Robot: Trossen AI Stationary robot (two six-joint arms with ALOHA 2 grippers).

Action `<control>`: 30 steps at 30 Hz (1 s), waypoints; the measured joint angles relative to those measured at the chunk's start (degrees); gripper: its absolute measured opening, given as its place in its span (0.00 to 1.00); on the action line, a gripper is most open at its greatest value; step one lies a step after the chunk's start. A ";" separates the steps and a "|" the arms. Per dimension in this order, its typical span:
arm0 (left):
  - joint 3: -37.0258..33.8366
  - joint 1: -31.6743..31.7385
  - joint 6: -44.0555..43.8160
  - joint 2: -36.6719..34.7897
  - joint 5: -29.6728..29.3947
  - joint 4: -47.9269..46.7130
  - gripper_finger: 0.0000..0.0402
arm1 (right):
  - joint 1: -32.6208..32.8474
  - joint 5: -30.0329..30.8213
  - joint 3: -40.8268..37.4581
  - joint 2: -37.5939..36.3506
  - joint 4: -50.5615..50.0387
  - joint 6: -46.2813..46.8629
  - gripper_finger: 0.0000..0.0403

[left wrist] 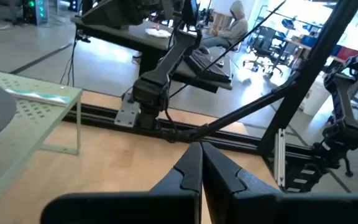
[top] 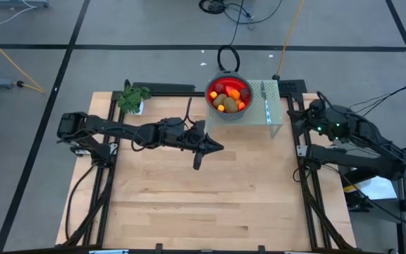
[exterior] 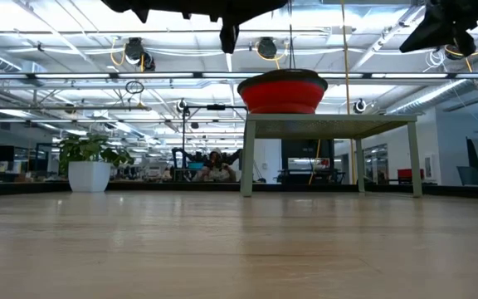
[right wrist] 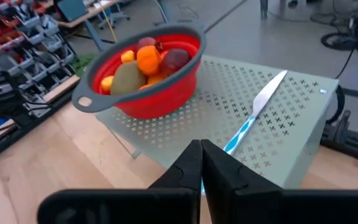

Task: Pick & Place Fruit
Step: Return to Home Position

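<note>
– Fruit [right wrist: 143,62] sits piled in the red bowl [right wrist: 160,99] on the shelf [right wrist: 291,137], beside the knife [right wrist: 269,90]?

– Yes. We hold nothing. Our left gripper [left wrist: 199,152] and right gripper [right wrist: 199,149] are pinched closed, clear of the shelf, likely because sorting looks finished.

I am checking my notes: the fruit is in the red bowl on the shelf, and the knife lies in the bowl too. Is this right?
Not quite. The knife lies on the shelf beside the red bowl, not in it; the right wrist view shows this. The fruit is in the bowl.
</note>
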 joint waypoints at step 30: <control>-31.01 3.85 -3.67 -29.81 -11.72 8.36 0.00 | -0.04 -1.35 -8.41 -17.74 8.98 -7.36 0.00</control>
